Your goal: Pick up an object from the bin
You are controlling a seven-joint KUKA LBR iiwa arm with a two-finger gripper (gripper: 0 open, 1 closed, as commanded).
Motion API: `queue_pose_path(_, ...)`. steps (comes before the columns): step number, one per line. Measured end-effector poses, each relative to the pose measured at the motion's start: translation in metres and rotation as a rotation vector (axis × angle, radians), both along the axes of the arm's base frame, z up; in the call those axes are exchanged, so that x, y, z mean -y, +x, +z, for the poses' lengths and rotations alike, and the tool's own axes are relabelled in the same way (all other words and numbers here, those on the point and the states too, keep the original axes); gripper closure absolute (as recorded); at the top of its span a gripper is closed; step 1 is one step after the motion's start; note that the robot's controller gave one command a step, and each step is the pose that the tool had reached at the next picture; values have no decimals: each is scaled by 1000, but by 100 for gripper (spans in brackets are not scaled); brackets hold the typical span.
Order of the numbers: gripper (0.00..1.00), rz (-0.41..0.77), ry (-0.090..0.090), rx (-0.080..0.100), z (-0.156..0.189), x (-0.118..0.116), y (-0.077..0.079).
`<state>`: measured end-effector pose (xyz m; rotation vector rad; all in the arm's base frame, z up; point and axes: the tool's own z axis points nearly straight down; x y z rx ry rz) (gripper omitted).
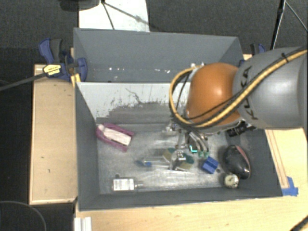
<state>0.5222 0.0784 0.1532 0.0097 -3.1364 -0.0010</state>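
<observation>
- Gripper (179,161) hangs low in the grey bin (86,143), close to the floor and a little right of the middle, under the orange wrist cover (211,93).
- Whether it is apart or together, I cannot tell. Nothing is seen clamped in it, so I judge that the pick is not yet done.
- Nearest things are a small teal piece (194,150) just beside it and a small blue block (209,165) near that. Which one it will take, I cannot say.
- Further off lie a black mouse-like thing (236,160), a small pale round thing (231,180), a purple box (114,135), a small blue piece (144,163) and a small white box (124,184).
- What is left, in my judgement: to close on one thing and lift it clear of the bin.
</observation>
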Motion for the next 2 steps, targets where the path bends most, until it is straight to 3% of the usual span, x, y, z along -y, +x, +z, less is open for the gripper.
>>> queue_pose_path(1,0,52,5,22,-65,49,55)
queue_pose_path(2,0,34,2,7,-52,4,8)
